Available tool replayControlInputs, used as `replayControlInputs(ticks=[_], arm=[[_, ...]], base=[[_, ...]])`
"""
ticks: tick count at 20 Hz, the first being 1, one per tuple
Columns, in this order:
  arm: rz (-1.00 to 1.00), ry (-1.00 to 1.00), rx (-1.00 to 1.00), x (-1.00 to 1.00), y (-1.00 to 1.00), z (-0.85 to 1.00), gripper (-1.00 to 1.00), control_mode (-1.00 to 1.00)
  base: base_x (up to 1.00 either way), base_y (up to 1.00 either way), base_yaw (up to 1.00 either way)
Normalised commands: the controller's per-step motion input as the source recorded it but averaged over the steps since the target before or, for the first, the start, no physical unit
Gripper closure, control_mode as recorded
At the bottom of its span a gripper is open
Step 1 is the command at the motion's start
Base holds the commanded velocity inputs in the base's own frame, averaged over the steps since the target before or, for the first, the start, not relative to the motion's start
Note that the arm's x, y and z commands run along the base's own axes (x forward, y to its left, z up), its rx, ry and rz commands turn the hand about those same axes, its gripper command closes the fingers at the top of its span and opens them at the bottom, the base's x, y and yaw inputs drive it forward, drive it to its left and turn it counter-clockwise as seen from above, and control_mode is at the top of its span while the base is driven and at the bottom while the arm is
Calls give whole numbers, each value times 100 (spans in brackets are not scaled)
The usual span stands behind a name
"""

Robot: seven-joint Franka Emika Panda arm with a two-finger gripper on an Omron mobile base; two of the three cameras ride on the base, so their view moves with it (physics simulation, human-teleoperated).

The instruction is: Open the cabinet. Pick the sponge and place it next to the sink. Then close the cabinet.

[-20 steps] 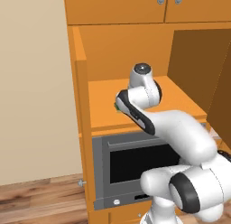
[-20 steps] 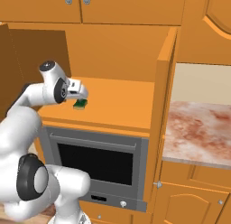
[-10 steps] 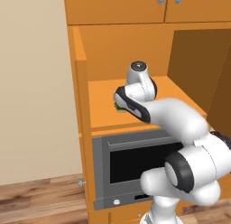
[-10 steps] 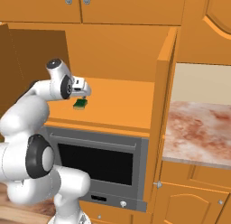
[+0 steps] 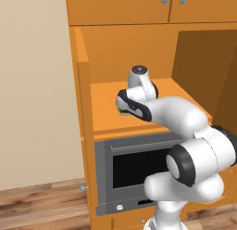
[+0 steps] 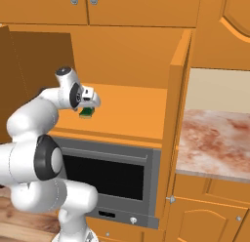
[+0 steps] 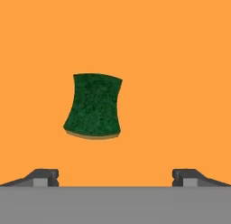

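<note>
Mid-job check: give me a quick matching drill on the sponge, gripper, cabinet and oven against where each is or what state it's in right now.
Things:
1. sponge
2. gripper
3. cabinet
4. oven

States:
A. doors swung open
B. lying flat on the orange shelf, green side up
C. grey, shut, below the shelf
D. open, above the sponge, not touching it

Pairs: 1-B, 2-D, 3-A, 4-C

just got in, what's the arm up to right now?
The cabinet stands open, both doors swung wide. The arm is reaching in over its shelf, with the gripper open and poised above the sponge. The sponge lies green side up on the shelf, not yet gripped; in the hand view it sits a bit left of centre between the fingertips. The counter to the right is where it likely goes next.
</note>
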Motion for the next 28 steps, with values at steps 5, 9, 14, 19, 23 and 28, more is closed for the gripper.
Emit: replayControlInputs(ticks=[5, 9, 14, 19, 23, 28], arm=[[0, 6, 2, 10, 0, -11, -100, -100], [0, 2, 3, 18, 0, -2, -100, -100], [0, 0, 1, 35, 0, 0, -100, -100], [0, 0, 4, 21, 0, -2, -100, -100], [0, 0, 4, 18, 0, -8, -100, -100], [0, 0, 4, 10, 0, 0, -100, -100]], base=[[0, 0, 0], [0, 0, 0], [0, 0, 0], [0, 0, 0], [0, 0, 0], [0, 0, 0]])
